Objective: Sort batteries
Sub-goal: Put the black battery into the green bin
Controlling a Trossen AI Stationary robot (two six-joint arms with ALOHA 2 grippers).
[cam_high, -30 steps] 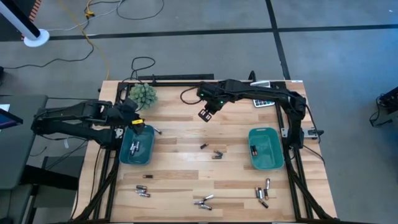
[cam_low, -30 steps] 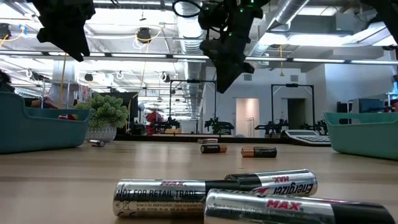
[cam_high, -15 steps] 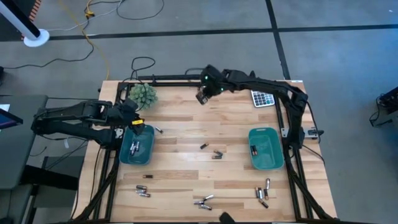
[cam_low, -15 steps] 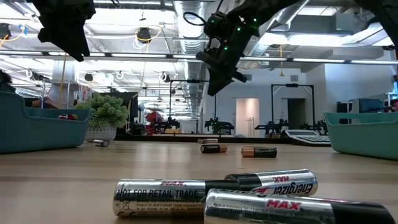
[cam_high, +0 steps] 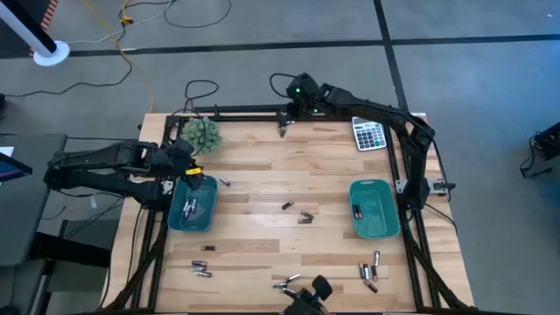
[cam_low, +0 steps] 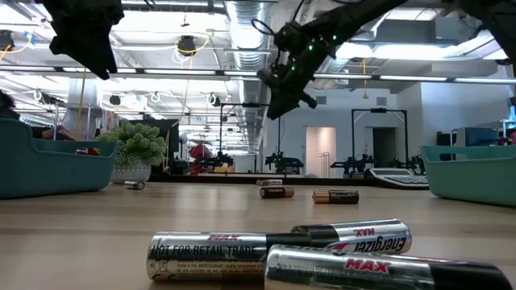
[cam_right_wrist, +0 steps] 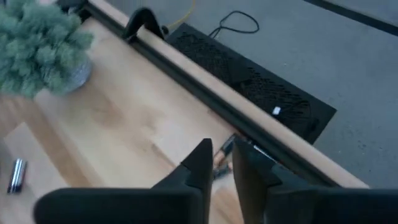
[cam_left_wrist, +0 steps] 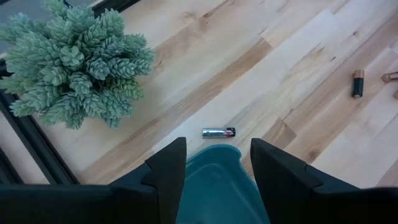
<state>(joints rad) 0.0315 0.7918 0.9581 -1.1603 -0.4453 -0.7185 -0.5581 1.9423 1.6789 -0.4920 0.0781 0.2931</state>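
High view – right gripper [cam_high: 283, 130]: at the far table edge, above cells lying by the far rail; something small, possibly a battery, between narrowly parted fingers, cannot tell for sure.
High view – risk: if a cell is there, could drop past the far rail and off the table.
High view – batteries [cam_high: 303, 214]: scattered mid-table and along the near edge; some already in the left bin [cam_high: 192, 206] and right bin [cam_high: 373, 208].
High view – left gripper [cam_high: 192, 174]: above the left bin's far end, nothing held.
Low view – near batteries [cam_low: 282, 250]: lying touching, hard to pick singly.
Left wrist view – fingers [cam_left_wrist: 171, 171]: spread, released; stray cell [cam_left_wrist: 218, 132] just beyond the bin rim; plant [cam_left_wrist: 74, 59] close, could snag.
Right wrist view – fingers [cam_right_wrist: 200, 163]: slim gap, over the rail; plant nearby, not in the way.
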